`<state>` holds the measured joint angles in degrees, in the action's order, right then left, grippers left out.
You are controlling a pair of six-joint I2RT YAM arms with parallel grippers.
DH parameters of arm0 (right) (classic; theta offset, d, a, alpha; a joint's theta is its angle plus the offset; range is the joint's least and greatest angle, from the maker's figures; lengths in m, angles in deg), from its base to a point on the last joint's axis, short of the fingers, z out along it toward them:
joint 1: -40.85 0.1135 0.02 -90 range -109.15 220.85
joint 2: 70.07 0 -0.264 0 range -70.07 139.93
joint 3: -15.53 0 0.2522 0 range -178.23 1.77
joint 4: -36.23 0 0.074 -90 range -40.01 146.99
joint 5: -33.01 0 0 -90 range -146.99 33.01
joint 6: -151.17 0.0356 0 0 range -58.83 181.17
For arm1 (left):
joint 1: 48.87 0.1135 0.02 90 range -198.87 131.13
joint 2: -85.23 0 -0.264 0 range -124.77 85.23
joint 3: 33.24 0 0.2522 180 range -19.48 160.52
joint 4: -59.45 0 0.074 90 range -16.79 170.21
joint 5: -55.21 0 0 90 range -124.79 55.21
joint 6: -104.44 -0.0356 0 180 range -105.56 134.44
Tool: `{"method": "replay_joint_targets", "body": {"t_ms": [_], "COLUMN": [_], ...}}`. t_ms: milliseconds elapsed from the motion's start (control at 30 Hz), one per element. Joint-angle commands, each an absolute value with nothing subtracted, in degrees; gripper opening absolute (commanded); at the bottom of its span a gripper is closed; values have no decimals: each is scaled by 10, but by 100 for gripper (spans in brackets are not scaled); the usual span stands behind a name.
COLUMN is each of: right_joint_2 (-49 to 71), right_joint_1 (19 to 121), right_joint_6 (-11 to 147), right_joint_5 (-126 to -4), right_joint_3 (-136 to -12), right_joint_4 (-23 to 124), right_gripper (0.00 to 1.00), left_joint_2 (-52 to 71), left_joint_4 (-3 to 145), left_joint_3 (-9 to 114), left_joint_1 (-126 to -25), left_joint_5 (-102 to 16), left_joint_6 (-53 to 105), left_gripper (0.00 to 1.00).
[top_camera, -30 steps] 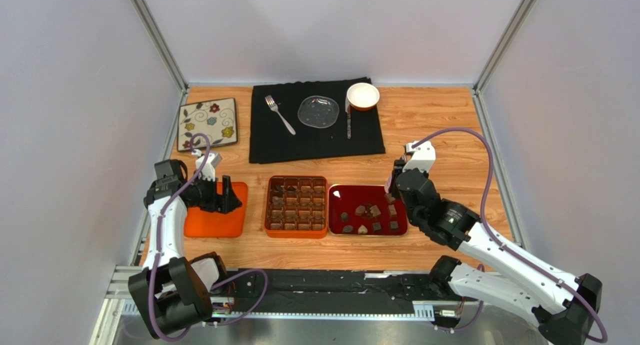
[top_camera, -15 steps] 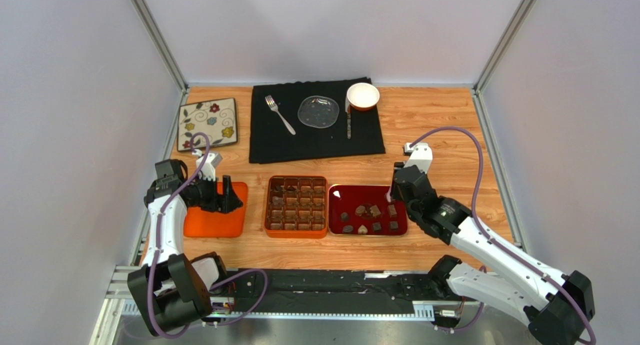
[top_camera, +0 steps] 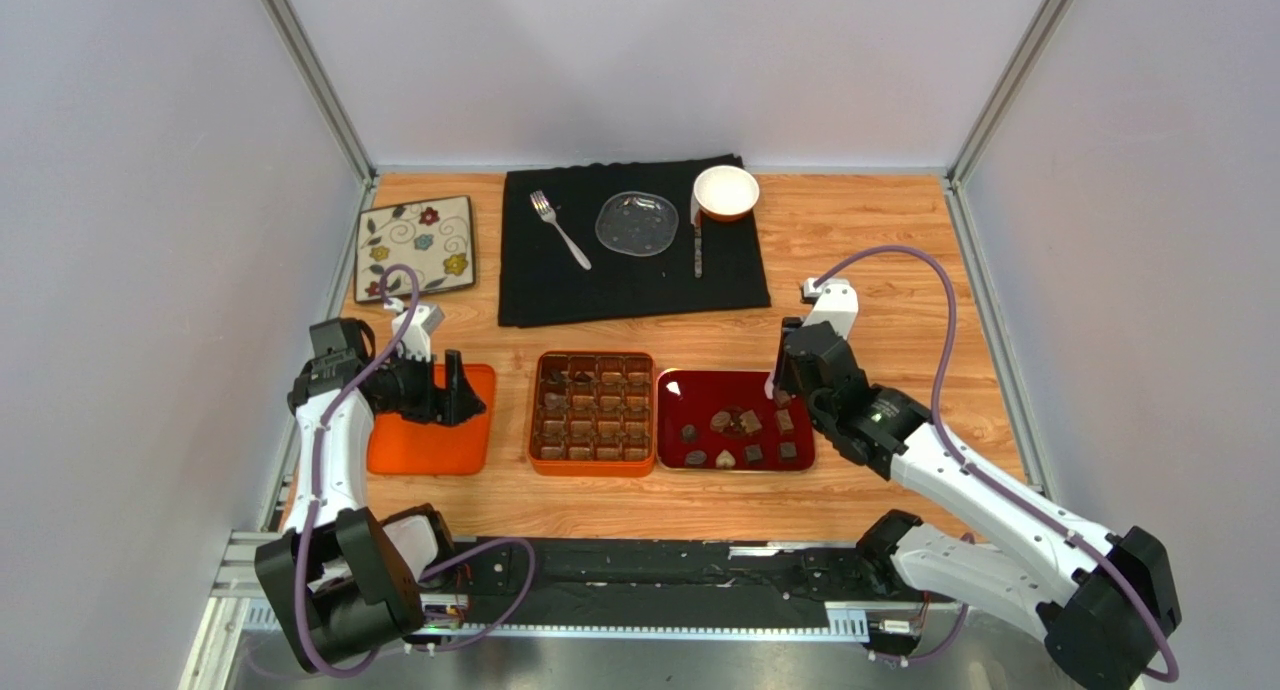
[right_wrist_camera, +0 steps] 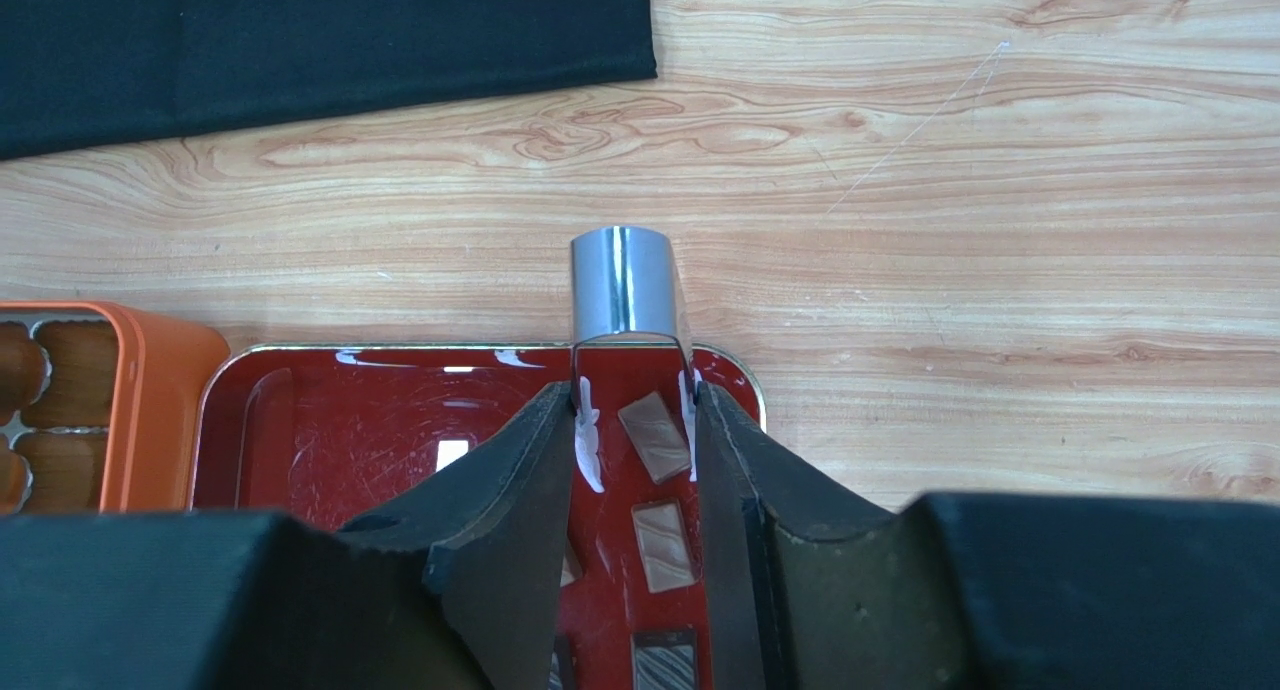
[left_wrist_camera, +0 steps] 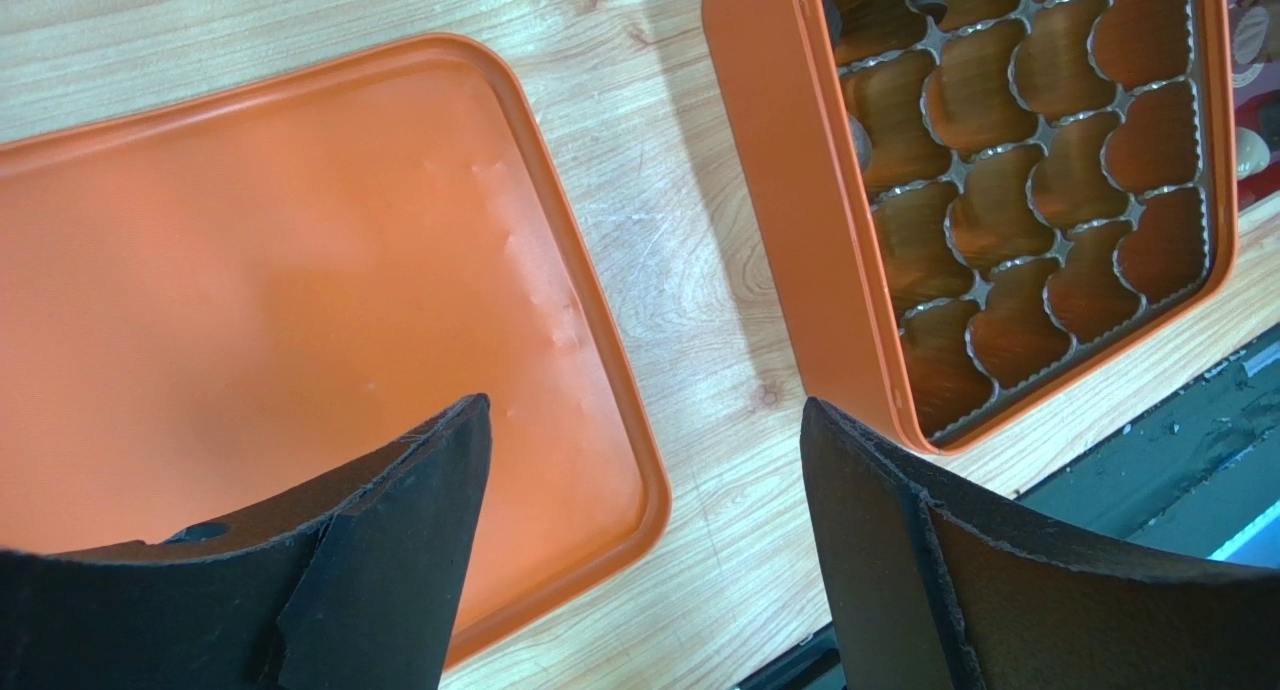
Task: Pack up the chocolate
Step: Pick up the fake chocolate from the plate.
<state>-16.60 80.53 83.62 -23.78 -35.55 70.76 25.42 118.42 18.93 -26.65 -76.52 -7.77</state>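
Wood table (top_camera: 872, 255): chocolate (right_wrist_camera: 654, 435) on red tray (right_wrist_camera: 346, 405), one oblong piece lying eleven-to-five o'clock. Right gripper (right_wrist_camera: 631, 405) pinches metal tongs (right_wrist_camera: 622, 282); left gripper (left_wrist_camera: 643, 413) gapes wide, empty.

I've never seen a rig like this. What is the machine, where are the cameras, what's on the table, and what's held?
Two robot arms, left and right, are bolted at a table's near edge. One picture looks down from above; the other two come from cameras on each wrist. On the table: an orange box of compartments, an orange lid, a red tray of chocolate pieces, and a black cloth. The left jaws stand open over the lid. The right jaws squeeze metal tongs over the tray.
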Motion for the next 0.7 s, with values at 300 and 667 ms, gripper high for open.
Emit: {"method": "replay_joint_targets", "body": {"t_ms": [300, 667], "right_joint_2": [-159, -153], "right_joint_1": [779, 777], "right_joint_6": [823, 830], "right_joint_5": [-258, -265], "right_joint_3": [-345, -338], "right_joint_4": [660, 658], "right_gripper": [37, 38], "left_joint_2": [258, 258], "left_joint_4": [1181, 1182], "left_joint_3": [216, 217], "left_joint_1": [-261, -261], "left_joint_5": [-781, -780], "left_joint_6": [-83, -84], "left_gripper": [84, 84]}}
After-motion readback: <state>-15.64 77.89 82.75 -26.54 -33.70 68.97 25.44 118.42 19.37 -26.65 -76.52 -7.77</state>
